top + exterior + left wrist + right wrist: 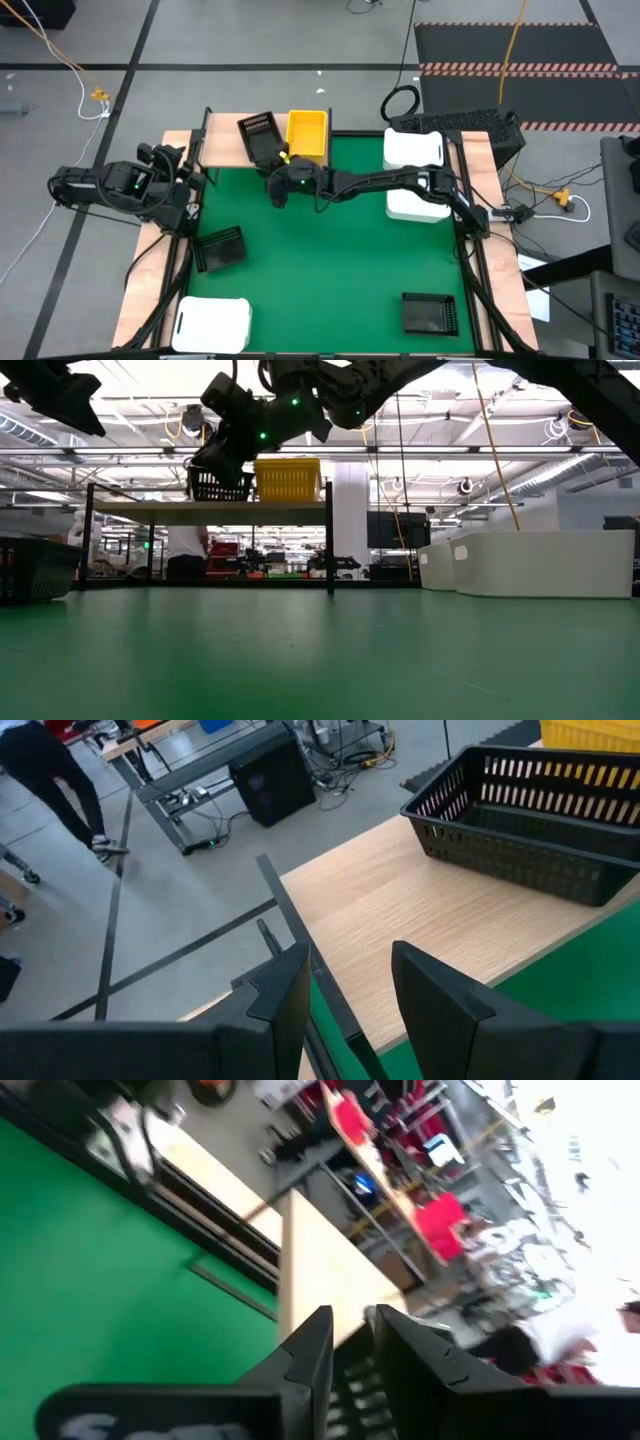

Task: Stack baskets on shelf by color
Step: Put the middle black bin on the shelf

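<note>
The light-wood shelf (222, 142) stands at the mat's far left. On it a black basket (261, 136) sits turned askew beside a yellow basket (307, 134). My right gripper (274, 165) reaches in from the right to the black basket's near side, its fingers almost together on it. In the low view this gripper (222, 460) hangs over the black basket (220, 486), which rests on the shelf top (150, 507). My left gripper (350, 982) is open and holds nothing; it hovers at the shelf's left end (192, 175), facing the black basket (530, 830). My right gripper is closing on the black basket; a strip of its slatted wall (348, 1372) shows far back between the two fingers (312, 1345). It comes in nearly level from the right. Which stretch of the rim it is closing on cannot be told. The basket's bottom is on the shelf.
Two white baskets (413, 150) (418, 206) stand at the mat's right edge. One black basket (220, 248) lies left of centre, another (430, 312) near right, and a white one (213, 325) near left. The green mat's middle (330, 260) is bare.
</note>
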Controlling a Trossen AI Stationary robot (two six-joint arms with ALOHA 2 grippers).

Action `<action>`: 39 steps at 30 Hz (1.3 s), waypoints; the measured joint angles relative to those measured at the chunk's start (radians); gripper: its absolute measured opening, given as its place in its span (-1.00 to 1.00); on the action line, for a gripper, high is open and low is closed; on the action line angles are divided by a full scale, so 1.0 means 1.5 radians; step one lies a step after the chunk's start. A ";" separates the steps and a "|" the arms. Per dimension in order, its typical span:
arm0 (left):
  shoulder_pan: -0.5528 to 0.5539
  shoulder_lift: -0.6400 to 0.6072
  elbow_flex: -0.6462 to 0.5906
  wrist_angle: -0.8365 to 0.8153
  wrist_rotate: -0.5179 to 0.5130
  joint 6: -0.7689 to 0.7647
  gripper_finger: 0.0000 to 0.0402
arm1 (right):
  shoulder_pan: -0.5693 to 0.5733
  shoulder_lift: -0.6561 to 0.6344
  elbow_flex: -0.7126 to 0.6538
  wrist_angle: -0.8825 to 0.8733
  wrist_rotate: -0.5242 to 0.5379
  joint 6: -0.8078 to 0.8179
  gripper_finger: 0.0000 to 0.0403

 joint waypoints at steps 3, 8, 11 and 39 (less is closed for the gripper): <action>-0.001 0.017 -0.001 0.045 0.020 0.041 -0.28 | 0.028 -0.032 -0.001 -0.032 0.076 -0.015 -0.65; -0.004 0.062 -0.025 0.202 0.053 0.136 -0.28 | 0.041 -0.176 -0.136 -0.076 0.021 0.105 -0.66; -0.006 0.097 -0.057 0.339 0.070 0.255 -0.28 | 0.022 -0.299 -0.308 0.010 -0.056 0.191 -0.72; 0.346 0.320 -0.071 0.786 0.467 0.784 -0.28 | -0.047 -0.755 -0.754 0.413 -0.204 0.377 -0.88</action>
